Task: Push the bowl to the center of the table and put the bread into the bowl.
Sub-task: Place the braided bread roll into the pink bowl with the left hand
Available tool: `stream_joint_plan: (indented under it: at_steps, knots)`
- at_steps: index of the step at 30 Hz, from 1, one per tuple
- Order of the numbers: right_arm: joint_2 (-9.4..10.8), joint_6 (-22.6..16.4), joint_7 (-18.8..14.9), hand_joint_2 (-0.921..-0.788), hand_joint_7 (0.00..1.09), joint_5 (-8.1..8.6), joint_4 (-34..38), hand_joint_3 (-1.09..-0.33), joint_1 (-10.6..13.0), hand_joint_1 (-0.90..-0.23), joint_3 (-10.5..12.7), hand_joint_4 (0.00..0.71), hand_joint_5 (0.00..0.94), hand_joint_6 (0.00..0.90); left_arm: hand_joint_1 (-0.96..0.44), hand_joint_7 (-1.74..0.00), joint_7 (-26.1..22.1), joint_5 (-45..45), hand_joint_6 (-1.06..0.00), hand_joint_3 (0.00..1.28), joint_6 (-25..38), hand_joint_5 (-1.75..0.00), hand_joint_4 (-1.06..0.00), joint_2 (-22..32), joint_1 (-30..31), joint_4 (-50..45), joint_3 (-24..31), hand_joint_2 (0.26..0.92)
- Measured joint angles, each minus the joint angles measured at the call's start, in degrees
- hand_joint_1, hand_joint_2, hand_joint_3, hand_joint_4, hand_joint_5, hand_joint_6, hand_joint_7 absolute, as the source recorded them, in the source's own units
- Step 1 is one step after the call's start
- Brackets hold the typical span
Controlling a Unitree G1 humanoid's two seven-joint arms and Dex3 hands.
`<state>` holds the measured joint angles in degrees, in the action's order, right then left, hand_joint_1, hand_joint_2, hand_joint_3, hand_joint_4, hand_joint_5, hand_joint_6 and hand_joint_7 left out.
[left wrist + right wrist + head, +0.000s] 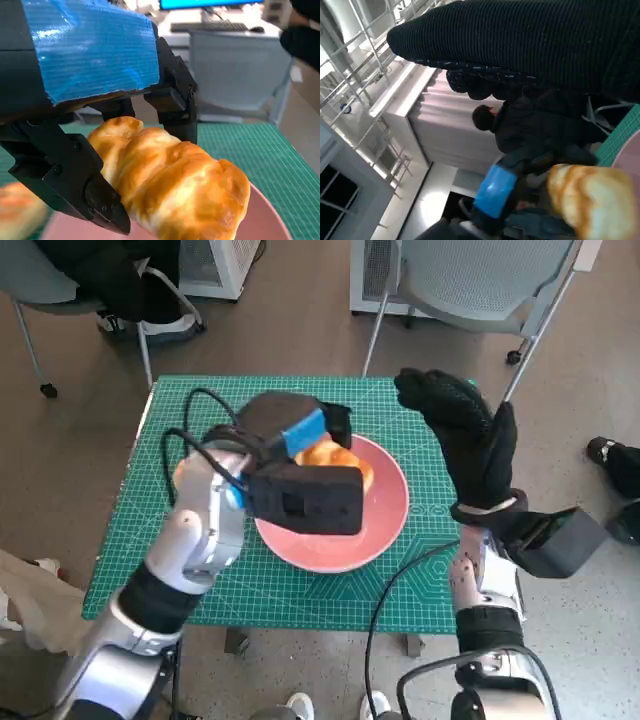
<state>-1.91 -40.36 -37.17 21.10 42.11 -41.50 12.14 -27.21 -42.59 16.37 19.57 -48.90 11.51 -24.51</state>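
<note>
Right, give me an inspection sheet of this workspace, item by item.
Surface: green cutting mat covers the small table.
Job's things: pink bowl near the mat's middle; bread held above it.
Clutter: a second bread piece at the left wrist view's edge, blurred.
Hands: left hand grips the bread; right hand raised beside the bowl, holding nothing.
Cables: black cables loop along the left forearm; another by the right.
Surroundings: chairs and a person nearby.

Bowl [385, 525] mid-table, bread [335, 458] over it, apparently clear of the bowl
</note>
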Motion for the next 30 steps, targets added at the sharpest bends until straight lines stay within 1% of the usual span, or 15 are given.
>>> stream_joint_plan:
  at_steps: [6,8,9,10,11,12,13,14,17,19,21,30]
  knots:
    - [-0.1,0.0,0.0,-0.921,0.07,0.01,-0.8,-0.884,0.2,-0.7,0.0,0.083,0.002,0.142,0.0,-1.02,0.8,0.5,-0.65,0.07,-1.8,-1.25,-0.73,0.0,0.0,1.8,0.1,0.909]
    - [-0.1,0.0,0.0,-0.921,0.08,0.01,-0.9,-0.884,0.2,-0.699,0.0,0.085,0.003,0.142,0.0,-1.15,0.6,1.1,-0.61,0.1,-2.0,-1.26,-0.64,0.0,0.0,1.9,0.2,0.916]
    - [-0.1,0.1,0.1,-0.921,0.08,0.01,-0.9,-0.885,0.3,-0.699,0.0,0.086,0.003,0.142,0.01,-1.05,0.2,1.6,-0.53,0.1,-2.0,-1.15,-0.59,0.0,0.0,1.9,0.3,0.901]
    - [-0.1,0.1,0.1,-0.921,0.08,0.0,-0.9,-0.885,0.3,-0.699,0.0,0.087,0.004,0.142,0.03,-0.82,-0.7,2.3,-0.46,0.1,-1.9,-0.91,-0.56,0.0,0.0,1.9,0.5,0.879]
    - [-0.1,0.1,0.1,-0.921,0.08,0.0,-0.9,-0.884,0.3,-0.7,0.0,0.089,0.005,0.142,0.01,-0.58,-2.0,3.0,-0.38,0.09,-1.6,-0.6,-0.4,0.0,-0.1,1.8,0.5,0.841]
    - [-0.1,0.1,0.2,-0.921,0.08,0.0,-0.9,-0.884,0.3,-0.7,0.0,0.089,0.005,0.142,0.0,-0.49,-3.7,3.4,-0.35,0.09,-1.1,-0.48,-0.34,0.1,-0.2,1.7,0.5,0.828]
    - [-0.1,0.1,0.2,-0.921,0.08,0.0,-0.9,-0.884,0.3,-0.7,0.0,0.09,0.005,0.141,-0.06,-0.34,-5.1,3.9,-0.29,0.07,-0.6,-0.31,-0.22,0.2,-0.2,1.6,0.5,0.788]
    - [-0.1,0.2,0.3,-0.921,0.08,-0.01,-0.9,-0.884,0.3,-0.7,0.0,0.091,0.005,0.141,-0.09,-0.24,-7.3,4.5,-0.25,0.06,0.2,-0.2,-0.14,0.4,-0.2,1.4,0.4,0.763]
    - [-0.1,0.3,0.6,-0.921,0.08,-0.01,-1.0,-0.884,0.3,-0.701,0.0,0.092,0.006,0.14,-0.2,-0.11,-12.7,5.5,-0.2,0.04,2.1,-0.06,-0.05,0.7,-0.5,1.2,0.2,0.718]
    - [-0.1,0.3,0.7,-0.921,0.08,-0.02,-1.1,-0.884,0.3,-0.701,-0.1,0.092,0.005,0.139,-0.25,-0.08,-14.9,6.1,-0.19,0.03,2.6,-0.03,-0.02,1.0,-0.5,1.2,0.1,0.705]
    - [-0.1,0.3,0.8,-0.921,0.08,-0.03,-1.2,-0.884,0.3,-0.701,-0.1,0.092,0.005,0.139,-0.28,-0.05,-15.9,6.5,-0.17,0.02,2.7,-0.01,-0.01,1.3,-0.6,1.2,0.1,0.698]
    - [-0.1,0.4,1.1,-0.921,0.09,-0.04,-1.5,-0.883,0.3,-0.702,-0.5,0.093,0.005,0.136,-0.33,-0.02,-15.9,6.3,-0.15,0.02,2.7,0.0,0.0,2.1,-0.7,0.7,0.1,0.696]
